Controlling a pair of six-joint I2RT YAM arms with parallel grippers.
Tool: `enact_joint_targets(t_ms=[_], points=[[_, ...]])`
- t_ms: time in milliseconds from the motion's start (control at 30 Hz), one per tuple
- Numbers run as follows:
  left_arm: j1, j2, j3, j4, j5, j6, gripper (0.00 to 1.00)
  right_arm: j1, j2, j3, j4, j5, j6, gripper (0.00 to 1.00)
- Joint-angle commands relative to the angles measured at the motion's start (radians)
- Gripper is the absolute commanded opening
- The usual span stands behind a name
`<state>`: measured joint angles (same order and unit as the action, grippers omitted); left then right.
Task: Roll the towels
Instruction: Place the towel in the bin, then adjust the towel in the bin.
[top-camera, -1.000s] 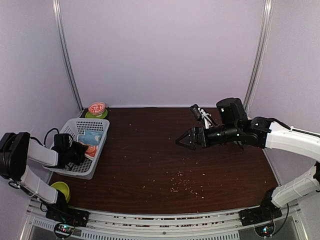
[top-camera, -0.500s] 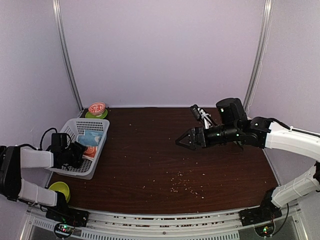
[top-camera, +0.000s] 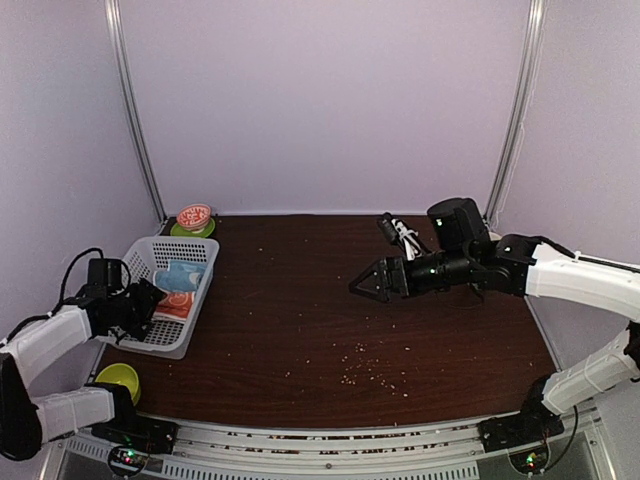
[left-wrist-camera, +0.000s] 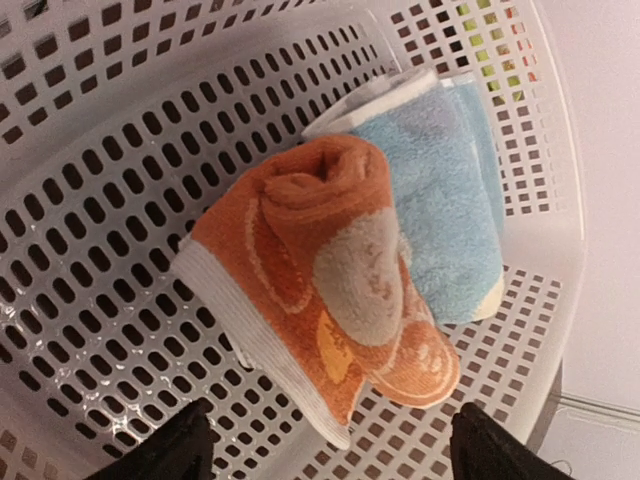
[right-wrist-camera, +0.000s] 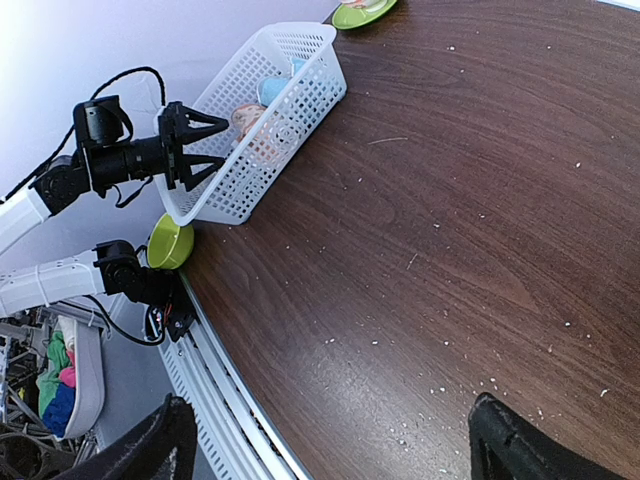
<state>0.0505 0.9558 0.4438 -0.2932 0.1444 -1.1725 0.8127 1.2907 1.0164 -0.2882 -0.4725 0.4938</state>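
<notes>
Both towels lie loosely folded in the white basket at the table's left edge. The cream and orange rabbit-print towel rests against the light blue towel. From above, the blue towel lies behind the orange towel in the basket. My left gripper hangs open just off the orange towel's near end, holding nothing; in the top view the left gripper is at the basket's left wall. My right gripper hovers open and empty over mid-table.
A green plate with a red patterned bowl stands behind the basket. A green bowl sits by the left arm's base. A black and white camera sits on the right arm. Crumbs dot the dark wooden table's front.
My left gripper has opened and drawn back to the left, leaving the orange towel in the basket. The right arm has barely shifted.
</notes>
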Motion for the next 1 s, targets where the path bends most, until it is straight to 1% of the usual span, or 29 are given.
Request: enact_joint_targets(t_ms=[0, 133, 200, 267, 400, 500, 600, 667, 833, 967], points=[[-0.009, -0.057, 0.064, -0.079, -0.038, 0.042, 0.78, -0.004, 0.013, 0.034, 0.012, -0.008, -0.022, 0.94], [-0.022, 0.041, 0.143, -0.041, -0.039, 0.068, 0.56, -0.005, 0.019, 0.04, 0.005, -0.008, -0.026, 0.94], [-0.04, 0.111, 0.19, -0.027, -0.036, 0.065, 0.49, -0.006, 0.017, 0.041, 0.003, -0.006, -0.026, 0.94], [-0.064, 0.176, 0.227, -0.028, -0.054, 0.049, 0.48, -0.007, 0.015, 0.041, 0.0, -0.001, -0.026, 0.94], [-0.099, 0.272, 0.269, -0.032, -0.086, -0.003, 0.49, -0.013, 0.013, 0.041, -0.003, 0.001, -0.026, 0.94], [-0.105, 0.332, 0.293, -0.036, -0.106, -0.021, 0.48, -0.016, 0.013, 0.041, -0.006, -0.002, -0.028, 0.94], [-0.105, 0.376, 0.325, -0.033, -0.115, -0.017, 0.44, -0.022, 0.013, 0.039, -0.01, -0.003, -0.032, 0.94], [-0.104, 0.398, 0.338, -0.029, -0.122, -0.015, 0.4, -0.025, 0.014, 0.036, -0.009, -0.005, -0.033, 0.94], [-0.106, 0.433, 0.326, -0.023, -0.108, -0.01, 0.19, -0.032, 0.008, 0.026, -0.009, -0.008, -0.034, 0.94], [-0.109, 0.415, 0.275, -0.023, -0.1, -0.006, 0.03, -0.037, 0.008, 0.024, -0.007, -0.012, -0.034, 0.94]])
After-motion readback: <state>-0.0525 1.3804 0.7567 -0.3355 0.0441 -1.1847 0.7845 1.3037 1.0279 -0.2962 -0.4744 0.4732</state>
